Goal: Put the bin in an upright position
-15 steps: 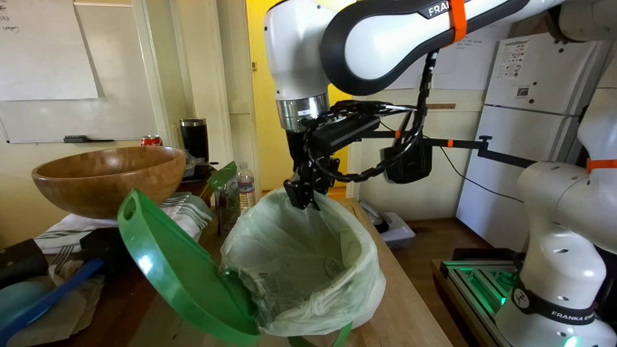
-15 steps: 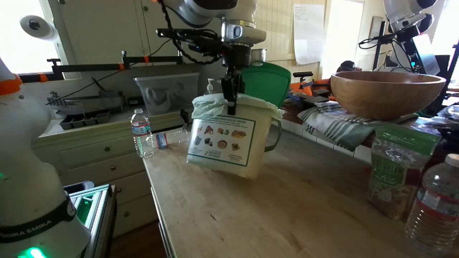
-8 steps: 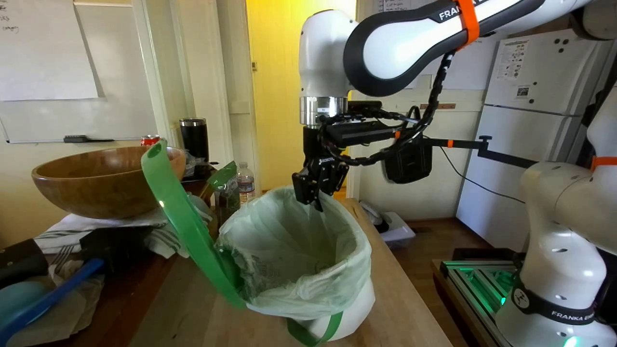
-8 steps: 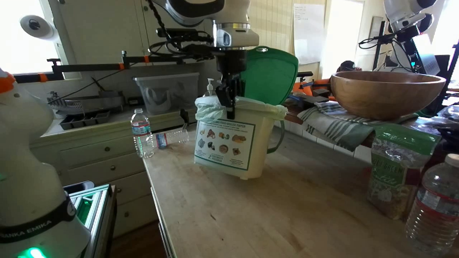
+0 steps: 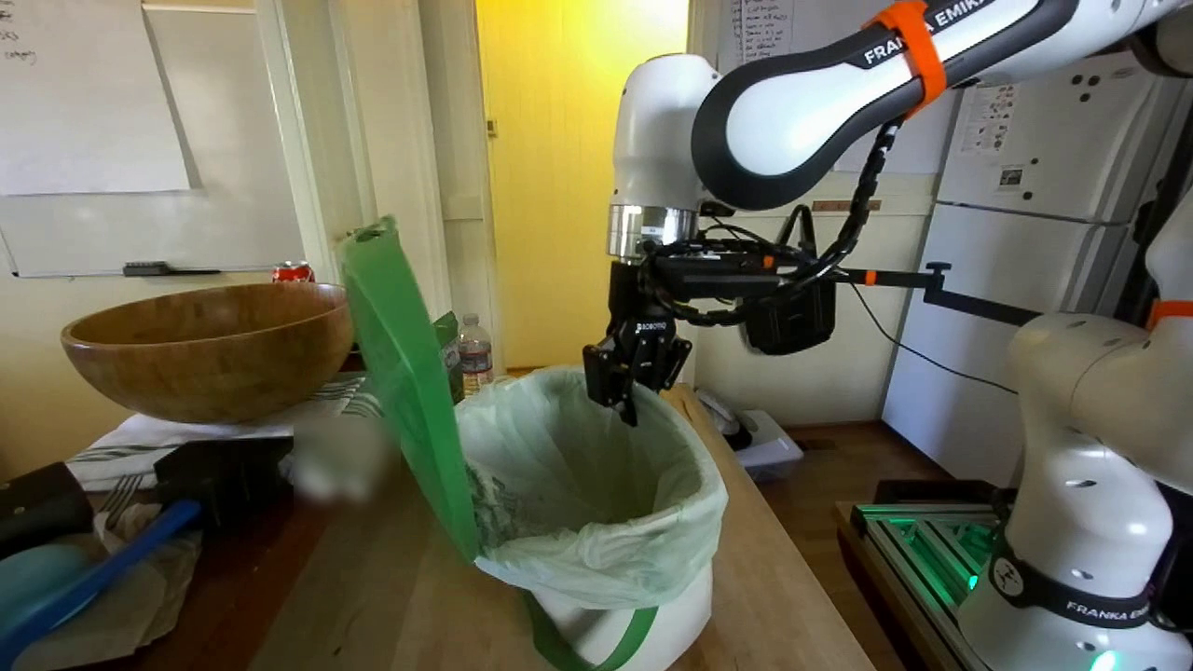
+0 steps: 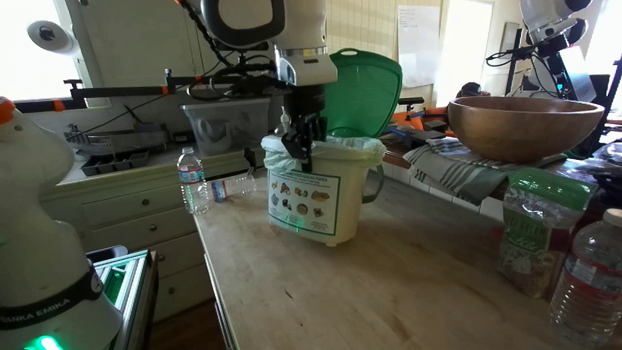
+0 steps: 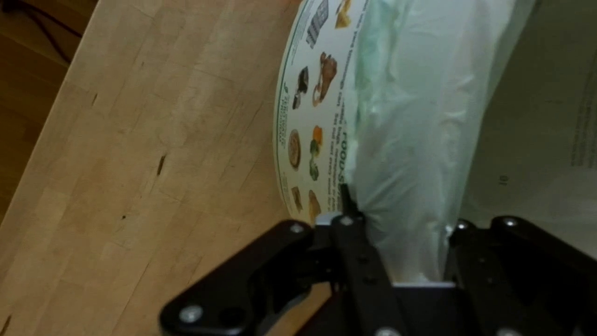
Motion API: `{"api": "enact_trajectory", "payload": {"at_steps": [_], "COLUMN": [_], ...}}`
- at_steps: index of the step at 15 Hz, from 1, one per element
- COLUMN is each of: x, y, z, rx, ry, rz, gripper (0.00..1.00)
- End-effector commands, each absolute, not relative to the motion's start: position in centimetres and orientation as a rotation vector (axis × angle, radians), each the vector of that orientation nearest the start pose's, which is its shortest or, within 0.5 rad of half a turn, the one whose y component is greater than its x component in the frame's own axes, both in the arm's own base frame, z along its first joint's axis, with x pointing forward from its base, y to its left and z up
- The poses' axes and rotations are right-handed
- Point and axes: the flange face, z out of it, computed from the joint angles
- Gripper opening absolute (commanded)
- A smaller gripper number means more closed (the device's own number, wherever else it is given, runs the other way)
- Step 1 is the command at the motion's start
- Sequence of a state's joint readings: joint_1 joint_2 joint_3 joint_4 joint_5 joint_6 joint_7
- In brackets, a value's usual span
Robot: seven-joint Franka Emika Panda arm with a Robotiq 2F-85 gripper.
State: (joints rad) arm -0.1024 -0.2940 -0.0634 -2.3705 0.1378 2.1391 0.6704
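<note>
Can see the counter (image 6: pixel 311 296) only in part, cut off along the bottom in both exterior views. Can spot the wooden bowl (image 5: pixel 196 368) beyond a long edge, with one side hidden. Notice the bin (image 6: pixel 311 204) toward the counter's far-left corner in an exterior view, near upright; hard to tell if sitting flat. Notice its raised green lid (image 5: pixel 410 391), screening that side of the bowl. See the gripper (image 7: pixel 406 224) clamped on rim and liner (image 7: pixel 419 116), partly hidden behind them.

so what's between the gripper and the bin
The wrist view shows the pale bag liner, folded over the bin edge where the gripper straddles it.
</note>
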Motion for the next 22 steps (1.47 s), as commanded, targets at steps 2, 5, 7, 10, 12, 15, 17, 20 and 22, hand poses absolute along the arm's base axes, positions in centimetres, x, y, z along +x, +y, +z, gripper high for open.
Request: {"api": "enact_trajectory", "payload": {"at_steps": [2, 5, 7, 10, 12, 15, 17, 20, 22], "x": [43.2, 42.6, 42.3, 42.3, 42.2, 41.8, 41.5, 40.9, 40.5], "y": [-7.3, -7.5, -7.3, -7.1, -6.8, -6.5, -6.4, -6.3, -6.1], "z": [41.2, 39.9, 39.7, 40.1, 40.6, 41.2, 41.8, 42.9, 43.5], "rx": [-2.599, -2.556, -2.524, -2.456, -2.413, -2.39, -2.395, -2.41, -2.412], "ry": [1.37, 1.392, 1.377, 1.363, 1.357, 1.334, 1.307, 1.288, 1.292], "rz": [-0.035, -0.055, -0.11, -0.203, -0.236, -0.262, -0.268, -0.286, -0.3], "gripper": [0.04, 0.4, 0.54, 0.76, 0.92, 1.0, 1.0, 1.0, 1.0]}}
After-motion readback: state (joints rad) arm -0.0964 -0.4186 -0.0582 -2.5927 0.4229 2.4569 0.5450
